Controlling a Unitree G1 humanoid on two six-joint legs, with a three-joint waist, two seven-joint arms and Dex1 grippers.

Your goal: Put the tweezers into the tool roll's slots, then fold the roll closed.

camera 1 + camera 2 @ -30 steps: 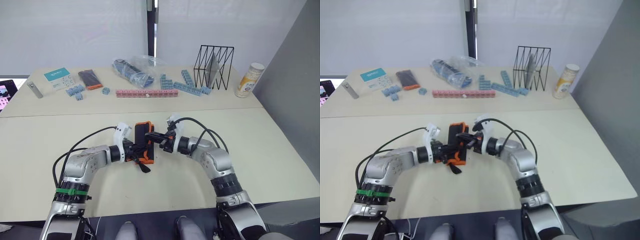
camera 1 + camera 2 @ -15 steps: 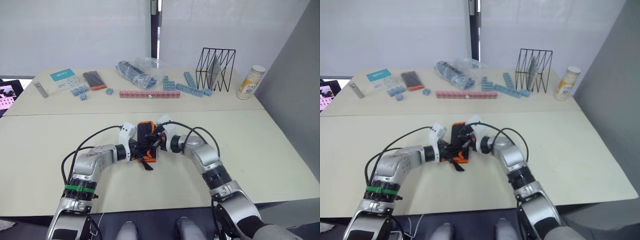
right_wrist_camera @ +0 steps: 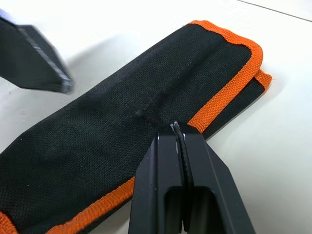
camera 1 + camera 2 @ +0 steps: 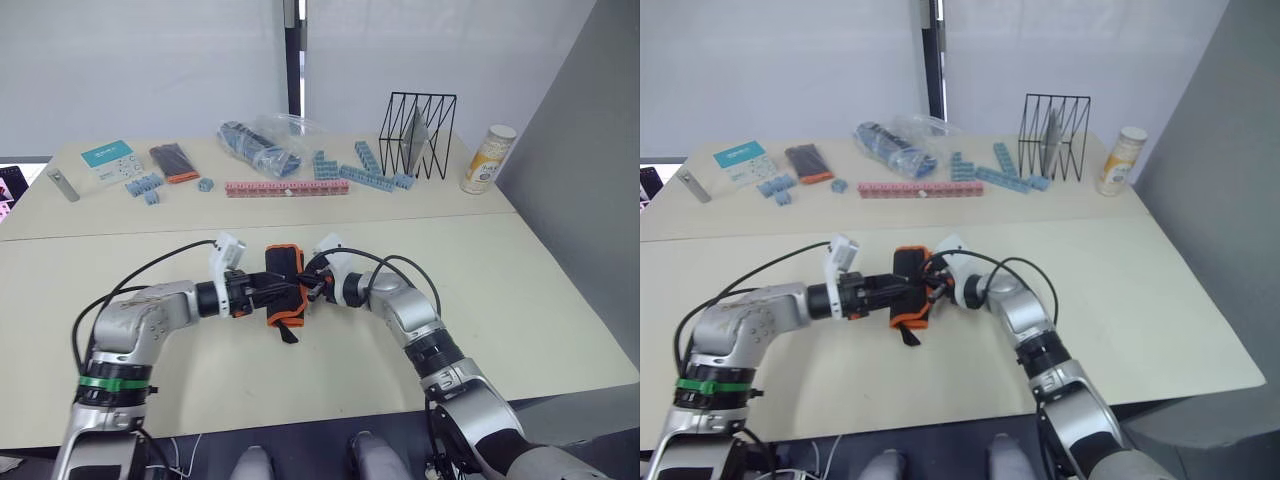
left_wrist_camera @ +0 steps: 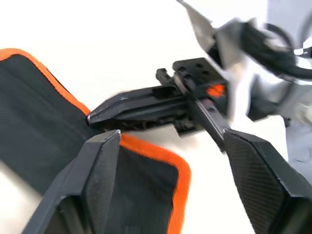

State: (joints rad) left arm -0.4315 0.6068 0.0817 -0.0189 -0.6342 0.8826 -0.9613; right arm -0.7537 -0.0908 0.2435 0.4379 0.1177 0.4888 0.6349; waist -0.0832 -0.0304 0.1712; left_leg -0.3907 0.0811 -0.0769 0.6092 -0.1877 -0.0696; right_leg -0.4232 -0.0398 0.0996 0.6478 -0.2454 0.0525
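1. The tabletop (image 4: 520,290) carries the tool roll (image 4: 282,285) near its front middle, already folded shut with the orange piping outermost; no tweezers lie loose, so I judge the closing step in hand.
2. The left gripper (image 5: 165,161) hangs spread and released beside the roll's edge.
3. The right gripper (image 3: 180,139), fingers pressed together, rests its tip on the piping; the wrist view shows this, the head views hide it.
4. Next: the dangling tie cord (image 4: 287,333) probably needs securing.
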